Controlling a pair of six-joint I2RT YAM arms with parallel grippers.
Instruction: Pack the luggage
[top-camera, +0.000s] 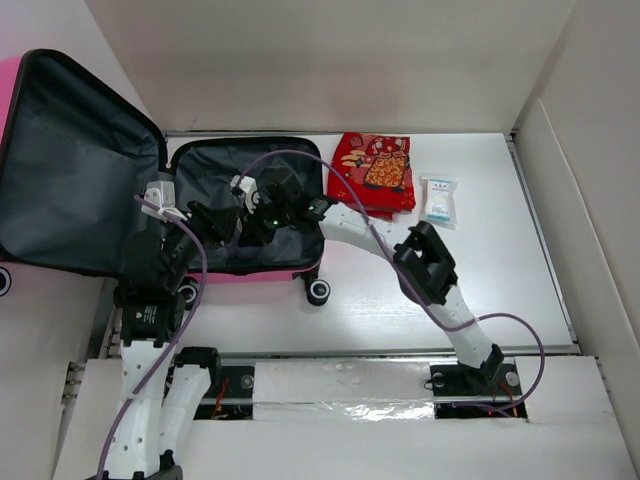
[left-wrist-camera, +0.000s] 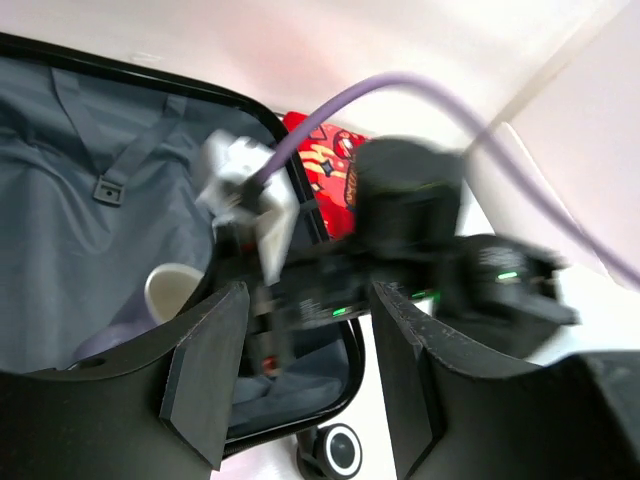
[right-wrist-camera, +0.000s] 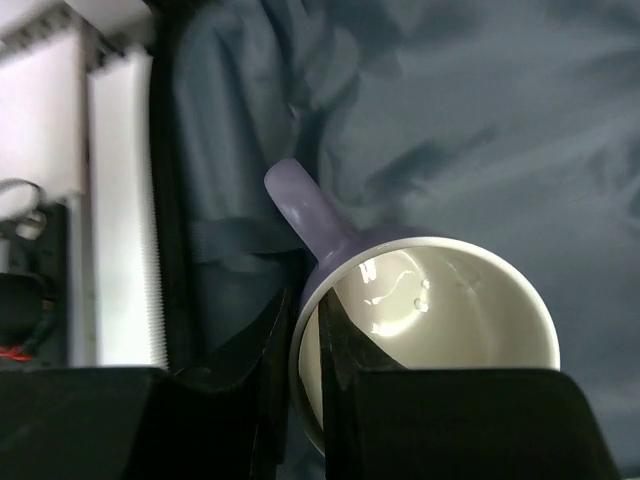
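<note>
Grey luggage (right-wrist-camera: 480, 120) lining | right claw (right-wrist-camera: 303, 320) pinches mug (right-wrist-camera: 440, 300) rim | left claw (left-wrist-camera: 308, 330) half open

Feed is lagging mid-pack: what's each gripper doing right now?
Left gripper: open, holding nothing.
Right gripper: closed on the purple mug rim, inside the luggage.

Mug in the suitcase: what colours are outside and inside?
The mug is purple outside, white inside; best in right wrist view.

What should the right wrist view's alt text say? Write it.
The right arm's fingers pinch the rim of a purple mug, white inside, its handle pointing up-left. Behind it is the dark grey lining of the luggage.
</note>
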